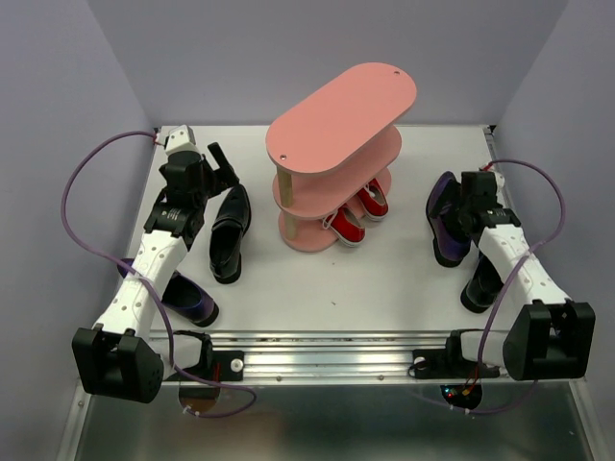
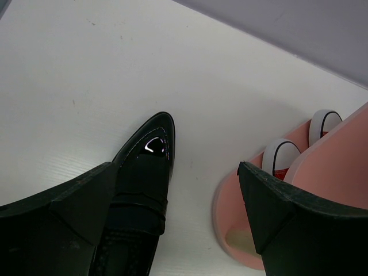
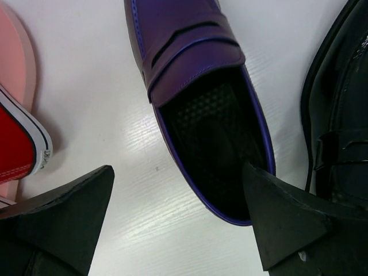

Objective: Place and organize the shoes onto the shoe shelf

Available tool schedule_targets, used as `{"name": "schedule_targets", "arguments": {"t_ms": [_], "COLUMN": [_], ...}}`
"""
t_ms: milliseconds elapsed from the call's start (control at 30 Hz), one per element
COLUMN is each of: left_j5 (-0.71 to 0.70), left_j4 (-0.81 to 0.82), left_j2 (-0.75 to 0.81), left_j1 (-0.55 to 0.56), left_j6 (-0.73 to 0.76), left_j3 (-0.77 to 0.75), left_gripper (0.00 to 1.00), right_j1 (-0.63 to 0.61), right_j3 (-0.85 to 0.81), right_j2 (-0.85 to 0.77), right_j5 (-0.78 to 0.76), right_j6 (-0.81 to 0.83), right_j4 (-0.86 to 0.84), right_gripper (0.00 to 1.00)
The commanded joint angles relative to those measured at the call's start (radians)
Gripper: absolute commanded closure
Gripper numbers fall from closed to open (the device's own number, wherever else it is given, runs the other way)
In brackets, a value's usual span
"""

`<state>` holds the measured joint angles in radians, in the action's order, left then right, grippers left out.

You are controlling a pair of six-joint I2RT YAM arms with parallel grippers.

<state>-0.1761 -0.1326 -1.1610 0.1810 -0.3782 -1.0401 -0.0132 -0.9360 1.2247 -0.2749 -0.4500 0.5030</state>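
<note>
Left hand [image 2: 175, 169] gapes above black loafer [image 2: 141, 190]; right hand [image 3: 178, 169] gapes above purple shoe [image 3: 190, 57].

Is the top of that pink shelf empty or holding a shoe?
Empty: the shoe shelf shows a bare pink top; the red sneakers sit on its lowest tier.
</note>
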Motion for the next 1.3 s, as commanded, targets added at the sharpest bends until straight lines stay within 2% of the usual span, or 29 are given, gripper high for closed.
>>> {"name": "schedule_targets", "arguments": {"t_ms": [0, 67, 133, 300, 600, 633, 667, 800, 867, 933, 967, 1000, 1033, 1267], "left_j5": [-0.006, -0.003, 0.003, 0.023, 0.036, 0.036, 0.036, 0.036, 0.036, 0.035, 0.032, 0.032, 0.032, 0.032], "left_j4": [0.027, 0.028, 0.036, 0.042, 0.048, 0.047, 0.048, 0.050, 0.050, 0.048, 0.048, 0.048, 0.048, 0.047], "left_j2": [0.018, 0.015, 0.009, -0.006, -0.014, -0.014, -0.014, -0.011, -0.009, -0.008, -0.006, -0.008, -0.006, -0.006], "left_j1": [-0.003, -0.003, -0.002, -0.002, -0.002, -0.002, -0.002, -0.003, -0.002, -0.002, -0.002, -0.003, -0.002, -0.003], "left_j6": [0.019, 0.018, 0.013, 0.004, -0.014, -0.016, -0.016, -0.021, -0.022, -0.021, -0.021, -0.021, -0.021, -0.022], "left_j3": [-0.006, -0.006, -0.005, -0.014, -0.011, -0.009, -0.009, -0.011, -0.011, -0.008, -0.006, -0.005, -0.003, -0.005], "left_gripper": [0.01, 0.01, 0.01, 0.01, 0.01, 0.01, 0.01, 0.01, 0.01, 0.01, 0.01, 0.01, 0.01, 0.01], "right_j1": [0.001, 0.001, 0.001, 0.001, 0.001, 0.001, 0.001, 0.001, 0.001, -0.008, -0.008, -0.008, -0.008, -0.008], "right_j3": [-0.026, -0.015, 0.005, 0.046, 0.043, 0.049, 0.057, 0.071, 0.069, 0.074, 0.080, 0.082, 0.082, 0.019], "right_j2": [0.024, 0.039, 0.047, 0.061, 0.121, 0.125, 0.130, 0.156, 0.157, 0.131, 0.118, 0.086, 0.072, -0.033], "right_j5": [0.043, 0.057, 0.106, 0.161, 0.203, 0.219, 0.229, 0.264, 0.258, 0.243, 0.234, 0.227, 0.218, 0.212], "right_j6": [-0.021, -0.007, -0.001, 0.000, 0.025, 0.024, 0.020, 0.010, 0.007, 0.002, -0.003, -0.004, -0.004, 0.017], "right_j4": [0.020, 0.016, 0.003, -0.032, -0.063, -0.070, -0.095, -0.119, -0.119, -0.129, -0.136, -0.139, -0.141, -0.098], "right_gripper": [0.03, 0.08, 0.18, 0.29, 0.39, 0.42, 0.51, 0.65, 0.75, 0.85, 0.93, 0.97, 0.99, 0.99]}}
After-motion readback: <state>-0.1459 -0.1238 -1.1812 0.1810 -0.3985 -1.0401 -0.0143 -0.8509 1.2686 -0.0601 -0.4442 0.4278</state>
